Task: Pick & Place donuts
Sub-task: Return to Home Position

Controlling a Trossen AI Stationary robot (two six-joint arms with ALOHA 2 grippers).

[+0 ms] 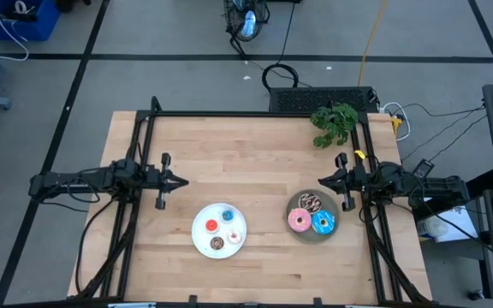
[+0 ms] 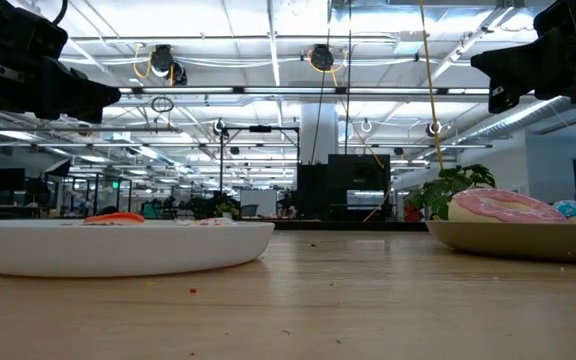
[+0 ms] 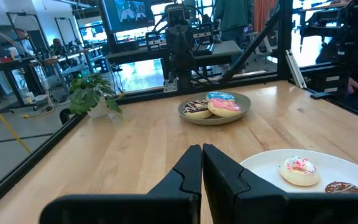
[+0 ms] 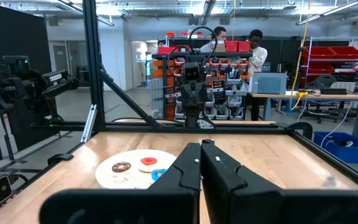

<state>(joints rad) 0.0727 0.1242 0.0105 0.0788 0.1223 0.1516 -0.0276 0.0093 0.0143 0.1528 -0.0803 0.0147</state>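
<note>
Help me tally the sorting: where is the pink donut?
High view: the pink donut lies on the right-hand grey plate, beside the blue donut.

**Open workshop under strip lights**

Ceiling strip lights (image 2: 268, 50) run overhead, and a grey floor (image 1: 187, 77) surrounds the wooden table (image 1: 229, 154). Ahead of the right gripper (image 4: 201, 144), two people (image 4: 253, 56) stand by red-binned shelving (image 4: 328, 62). Ahead of the left gripper (image 3: 202, 147) sits a potted plant (image 3: 92, 96).

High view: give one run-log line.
mini donuts: white plate; large donuts: grey plate; left gripper: shut, left side; right gripper: shut, right side
</note>
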